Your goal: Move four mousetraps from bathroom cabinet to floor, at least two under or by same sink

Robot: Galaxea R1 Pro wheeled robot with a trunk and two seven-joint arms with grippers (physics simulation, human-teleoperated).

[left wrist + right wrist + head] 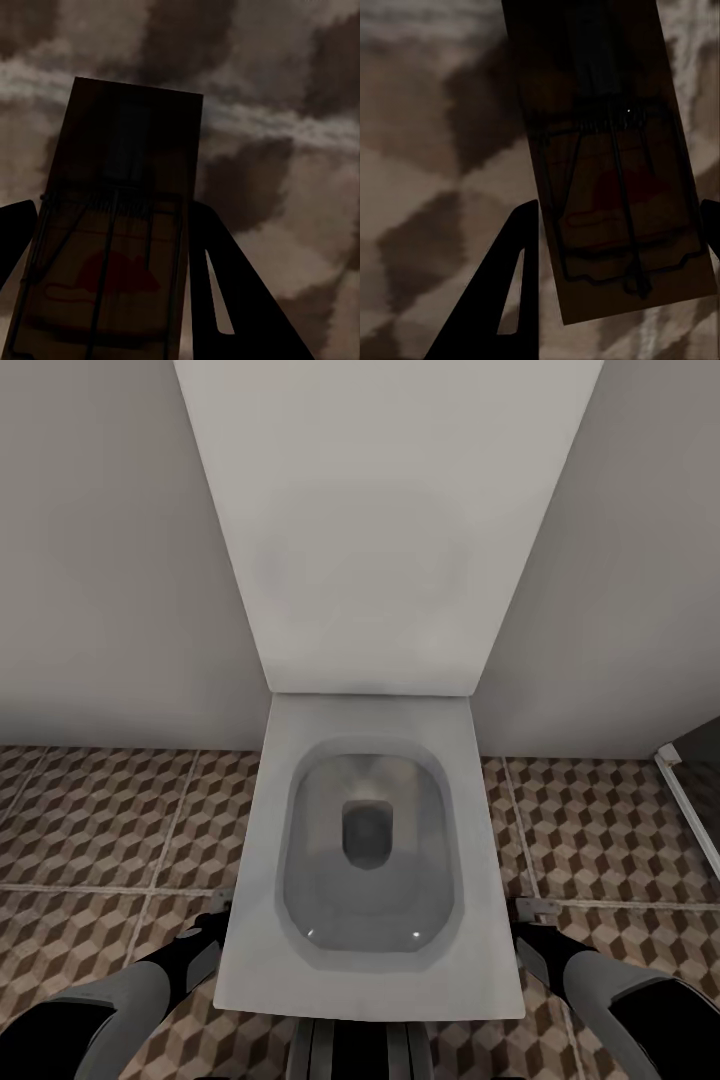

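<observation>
A: How are the fingers set?

B: The left fingers [225, 277] are clamped on a mousetrap [120, 217], its long axis running outward along them; the right fingers [510, 285] are clamped likewise on a second mousetrap [615, 180], which juts past the tips.

A: And what lies beyond?

B: The bathroom floor [100, 830] is seen under both traps; its cube-patterned tiles are blurred in the wrist views; how far above it the traps are held cannot be told.

A: Which arm is nearer a release?

B: Neither, it is judged; the left arm [150, 975] and right arm [590, 975] are held low either side of a toilet [365, 840]; a sink must be sought first.
</observation>
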